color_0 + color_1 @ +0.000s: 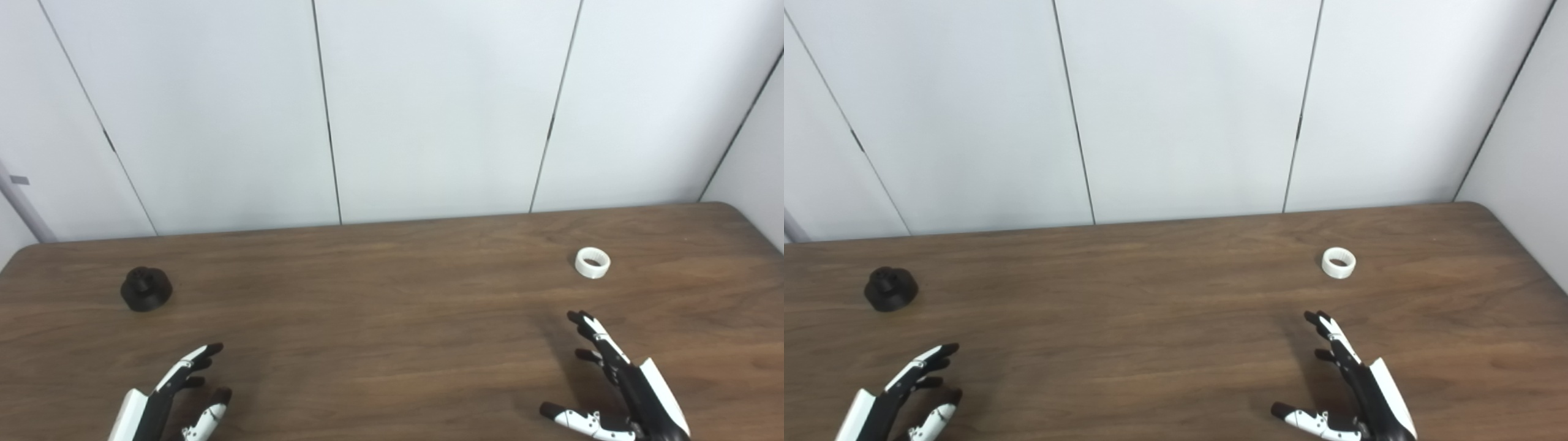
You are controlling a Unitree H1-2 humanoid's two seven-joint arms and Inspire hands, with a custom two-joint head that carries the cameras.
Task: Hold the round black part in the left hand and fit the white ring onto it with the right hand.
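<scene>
Left eye view: the left hand (177, 398) is empty, fingers spread, short of the matte round black stepped part (146, 288) at the far left of the brown wood-grain table (392, 343). Approach it from above and grip the wide base, leaving the raised hub free.

Right eye view: the right hand (1344, 395) is empty, fingers spread, near the ribbed white plastic ring (1339, 263). Pinch its outer wall.

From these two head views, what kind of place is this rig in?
Probably a bare lab or test cell, not a home: a dark wood-grain table against plain white wall panels, carrying only a round black plastic part and a small white ring, with the left hand and right hand open.
</scene>
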